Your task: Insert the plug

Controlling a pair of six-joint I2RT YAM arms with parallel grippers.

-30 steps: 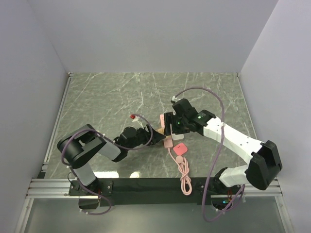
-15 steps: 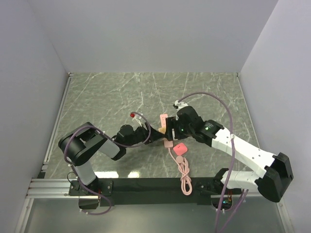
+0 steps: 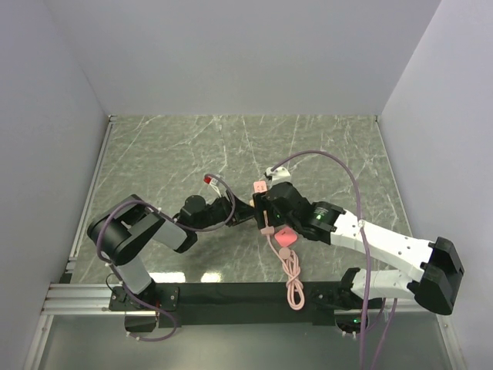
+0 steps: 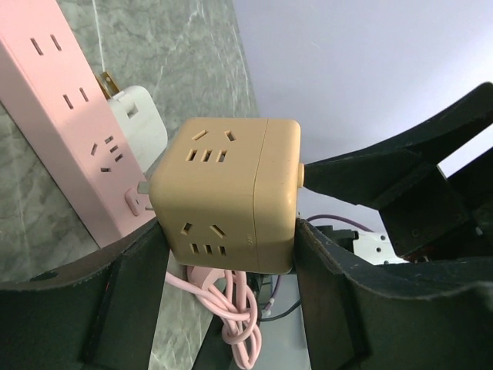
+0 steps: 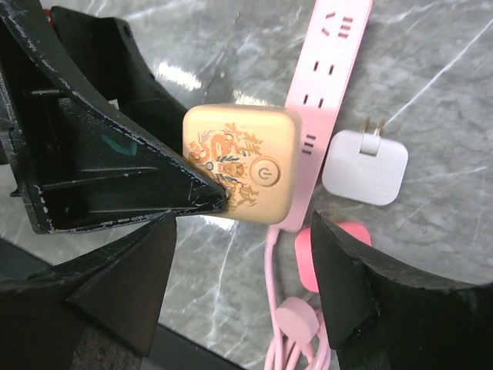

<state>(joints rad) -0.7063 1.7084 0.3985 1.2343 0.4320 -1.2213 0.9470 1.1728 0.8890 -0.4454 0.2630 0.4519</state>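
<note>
The coral-pink plug (image 3: 286, 235) lies flat on the marble table, just right of the pale-pink power strip (image 3: 260, 187). In the right wrist view the plug (image 5: 333, 254) is partly hidden behind my right finger. My left gripper (image 4: 227, 258) is shut on the tan cube (image 4: 227, 193) and holds it above the strip (image 4: 73, 116), with a metal prong showing between them. My right gripper (image 5: 245, 239) is open and empty. It hovers close over the cube's decorated face (image 5: 243, 162), and the plug lies under its right finger.
A white adapter (image 5: 366, 166) with two prongs lies beside the strip. It also shows in the left wrist view (image 4: 139, 127). The strip's pink cord (image 3: 293, 281) coils toward the near edge by the black base rail (image 3: 231, 294). Grey walls enclose the table.
My right arm has turned and risen slightly, keeping its open gripper over the cube and strip. My left gripper, still holding the cube, has shifted slightly.
</note>
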